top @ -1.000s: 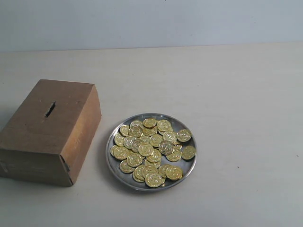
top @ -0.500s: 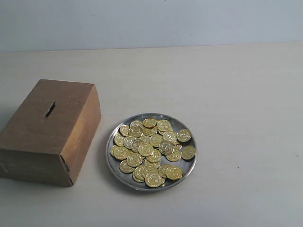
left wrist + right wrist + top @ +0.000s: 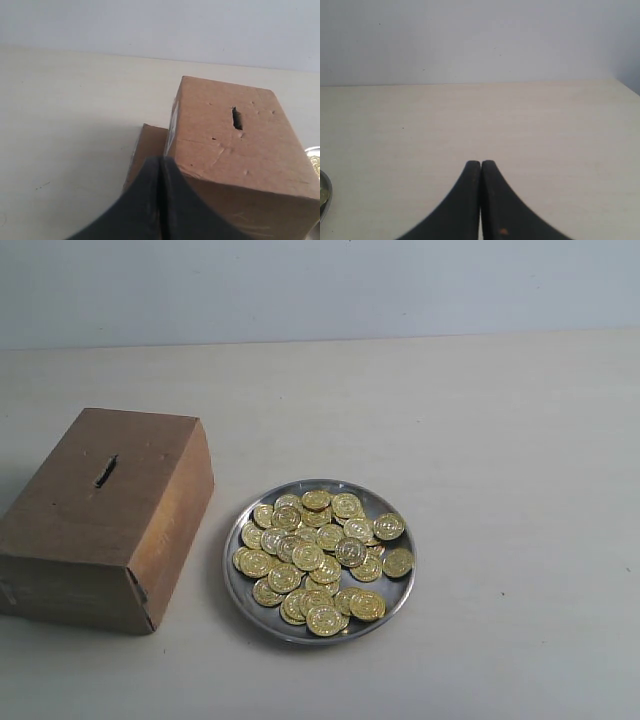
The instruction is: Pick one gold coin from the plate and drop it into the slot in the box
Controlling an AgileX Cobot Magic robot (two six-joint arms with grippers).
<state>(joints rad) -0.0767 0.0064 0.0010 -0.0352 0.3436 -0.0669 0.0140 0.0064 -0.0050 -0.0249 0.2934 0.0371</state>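
A round silver plate (image 3: 238, 585) heaped with several gold coins (image 3: 308, 557) rests on the pale table. To its left stands the brown cardboard box (image 3: 70, 530), with the dark slot (image 3: 105, 471) in its top face. Neither arm appears in the exterior view. In the left wrist view the box (image 3: 225, 145) and its slot (image 3: 236, 118) lie just beyond my left gripper (image 3: 160, 160), whose black jaws are pressed together on nothing. My right gripper (image 3: 480, 163) is shut and empty over bare table, with the plate's rim (image 3: 322, 192) at the picture's edge.
A loose cardboard flap (image 3: 147, 150) lies flat beside the box, under the left fingertips. A pale wall (image 3: 320, 285) runs behind the table's far edge. Bare tabletop (image 3: 520, 460) stretches to the right of the plate.
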